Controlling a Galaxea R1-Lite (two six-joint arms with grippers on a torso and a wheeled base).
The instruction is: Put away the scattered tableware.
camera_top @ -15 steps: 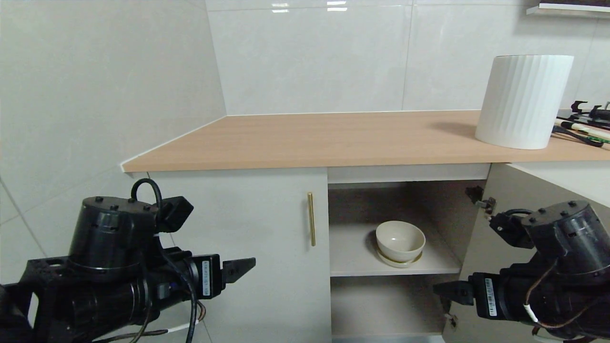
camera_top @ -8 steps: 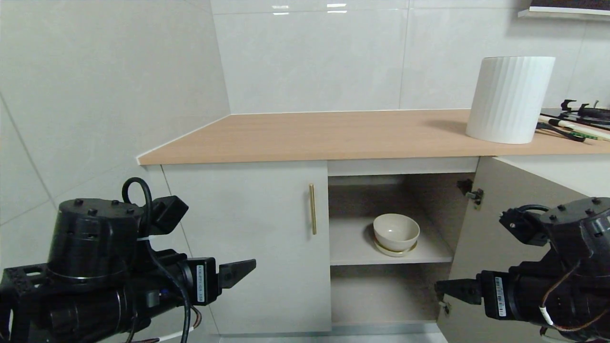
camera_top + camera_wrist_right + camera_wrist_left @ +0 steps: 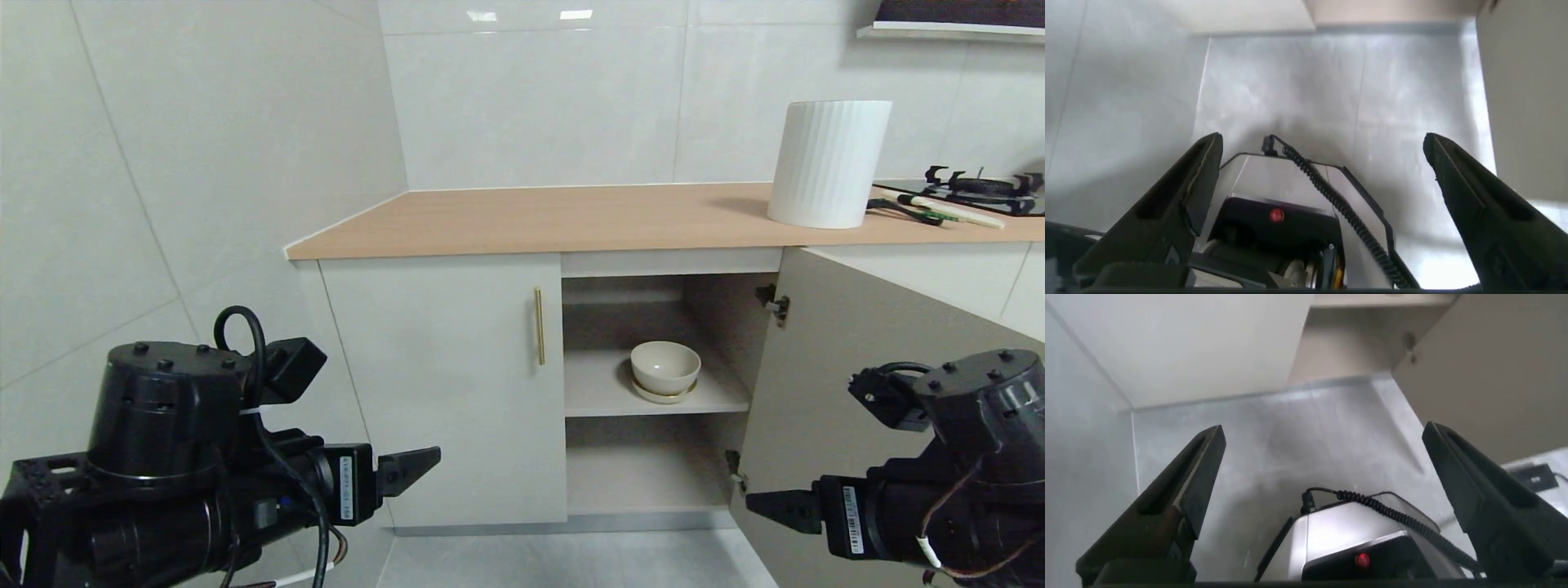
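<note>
A beige bowl sits on a small plate on the upper shelf of the open cabinet, in the head view. Both arms hang low in front of the cabinet, well short of the shelf. My left gripper is before the closed left door, open and holding nothing. My right gripper is by the lower edge of the swung-out right door, also open and holding nothing. In the wrist views the left gripper and right gripper have their fingers spread wide over grey floor.
The closed left door carries a gold handle. On the wooden countertop stand a white ribbed container, some long utensils and a stove burner. A tiled wall closes the left side. Grey floor lies before the cabinet.
The whole picture has shifted: the camera has backed away, so the cabinet, bowl and countertop look smaller and the floor has come into view. Both grippers stay open and keep their places.
</note>
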